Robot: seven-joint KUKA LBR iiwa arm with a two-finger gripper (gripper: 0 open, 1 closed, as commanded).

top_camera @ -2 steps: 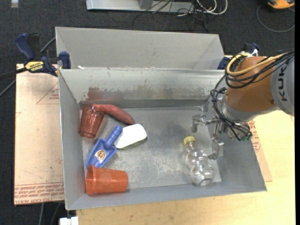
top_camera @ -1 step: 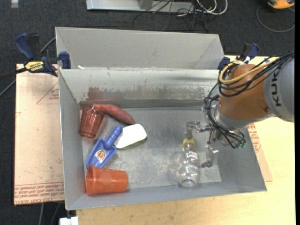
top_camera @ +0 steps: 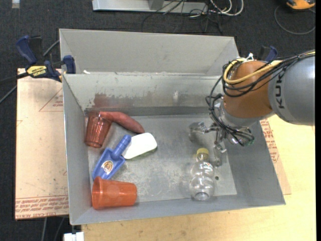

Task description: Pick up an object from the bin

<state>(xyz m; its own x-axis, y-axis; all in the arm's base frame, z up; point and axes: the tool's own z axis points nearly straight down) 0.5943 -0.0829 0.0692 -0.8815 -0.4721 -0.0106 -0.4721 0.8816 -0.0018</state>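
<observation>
Currently, the gripper [top_camera: 210, 140] sits low in the bin [top_camera: 150, 89]. It is largely masked by the arm's orange wrist cover [top_camera: 248, 92] and a tangle of cables [top_camera: 235, 134], so it cannot be determined whether it is open or closed.

The clear plastic bottle [top_camera: 202, 178] lies on its side on the bin floor. Its yellow cap [top_camera: 202, 154] points toward the gripper and its base toward the near wall. Because the body is transparent, its outline is hard to trace against the grey metal. The gripper stands just beyond the cap end; contact with the cap cannot be confirmed.

All other items lie well apart from the bottle, on its left:
- A white oval piece [top_camera: 140, 146], touching the handle end of a blue toy scoop [top_camera: 111, 160].
- An orange cup [top_camera: 114, 194] on its side, level with the bottle's base.
- A translucent red cup [top_camera: 96, 129], farthest from the bottle, with a reddish elongated object [top_camera: 124, 120] touching it; the identity of that object is unclear.
</observation>
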